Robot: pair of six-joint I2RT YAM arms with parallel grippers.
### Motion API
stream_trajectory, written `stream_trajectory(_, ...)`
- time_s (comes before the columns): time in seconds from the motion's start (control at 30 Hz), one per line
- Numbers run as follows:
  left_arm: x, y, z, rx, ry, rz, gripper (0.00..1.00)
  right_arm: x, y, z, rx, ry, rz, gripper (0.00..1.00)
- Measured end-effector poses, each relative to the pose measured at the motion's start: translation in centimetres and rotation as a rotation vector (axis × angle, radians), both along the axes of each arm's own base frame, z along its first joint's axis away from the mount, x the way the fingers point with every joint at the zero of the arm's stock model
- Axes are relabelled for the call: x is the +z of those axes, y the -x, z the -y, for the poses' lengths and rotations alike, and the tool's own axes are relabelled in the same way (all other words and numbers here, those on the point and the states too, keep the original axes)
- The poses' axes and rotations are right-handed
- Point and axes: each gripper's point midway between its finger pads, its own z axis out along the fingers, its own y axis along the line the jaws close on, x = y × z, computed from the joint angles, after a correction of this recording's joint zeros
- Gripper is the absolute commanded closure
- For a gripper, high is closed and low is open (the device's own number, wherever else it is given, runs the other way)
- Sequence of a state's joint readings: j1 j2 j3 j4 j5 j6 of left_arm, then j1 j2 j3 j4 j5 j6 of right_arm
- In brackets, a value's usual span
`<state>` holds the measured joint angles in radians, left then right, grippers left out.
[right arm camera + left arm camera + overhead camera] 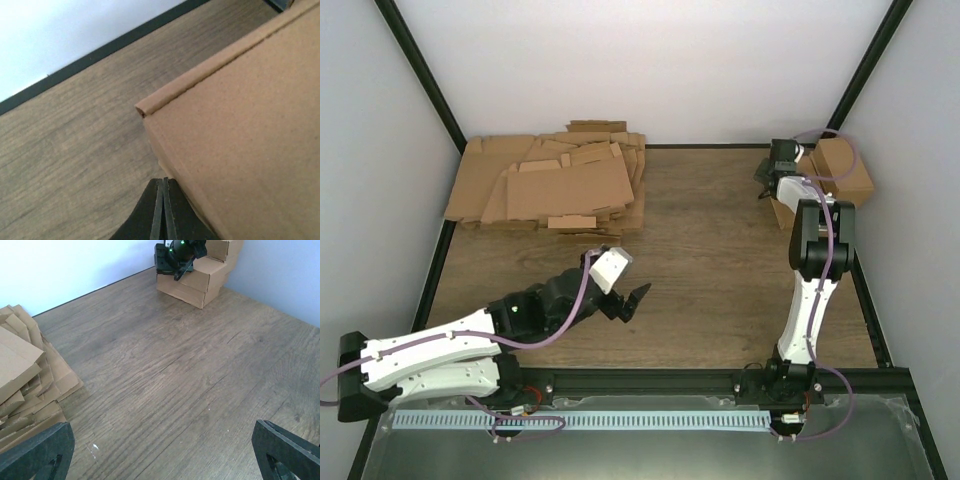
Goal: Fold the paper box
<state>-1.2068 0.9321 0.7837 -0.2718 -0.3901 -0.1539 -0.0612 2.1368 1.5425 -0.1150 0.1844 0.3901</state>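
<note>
Brown cardboard fold | near: left pincer [628,281] spread wide, empty, over the table [720,300] | far right corner: right pincer [162,187] shut tight, empty, tips just beside the paper box [240,140], which lies to their right | left arm nearer, I'd say.

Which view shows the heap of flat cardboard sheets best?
The top external view: the whole heap of flat cardboard sheets lies in frame, far left. The left wrist view catches only one edge of it at its left border. The right wrist view shows none of it.
</note>
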Motion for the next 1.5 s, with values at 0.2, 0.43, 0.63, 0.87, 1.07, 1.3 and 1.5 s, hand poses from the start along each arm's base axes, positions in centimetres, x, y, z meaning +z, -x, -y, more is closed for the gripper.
stream_trajectory(0.2, 0.5, -0.5, -0.1, 0.009, 0.012, -0.001, 0.0, 0.8, -1.1, 0.0, 0.009, 0.001, 0.018, 0.98)
stream_trajectory(0.43, 0.3, -0.6, -0.1, 0.011, 0.006, -0.005, 0.0, 0.7, -0.2, -2.9, 0.138, -0.049, 0.039, 0.91)
stream_trajectory(0.63, 0.2, -1.5, -0.6, 0.041, 0.023, -0.027, 0.0, 4.7, 5.0, -10.8, 0.332, -0.033, 0.137, 0.91)
stream_trajectory(0.87, -0.7, -4.3, -2.5, 0.16, 0.075, -0.09, 0.0, 10.6, 15.2, -21.0, 0.646, -0.051, 0.378, 0.51)
stream_trajectory(1.07, -3.7, -7.0, -5.4, 0.302, 0.065, -0.13, 0.0, 10.5, 21.3, -19.7, 0.669, -0.08, 0.457, 0.0)
stream_trajectory(1.3, -6.4, -9.5, -11.3, 0.529, 0.076, -0.097, 0.0, 10.9, 25.4, -17.7, 0.611, -0.099, 0.521, 0.0)
stream_trajectory(1.5, -7.5, -11.8, -18.9, 0.778, 0.11, -0.043, 0.0, 7.8, 27.8, -15.8, 0.538, -0.094, 0.476, 0.0)
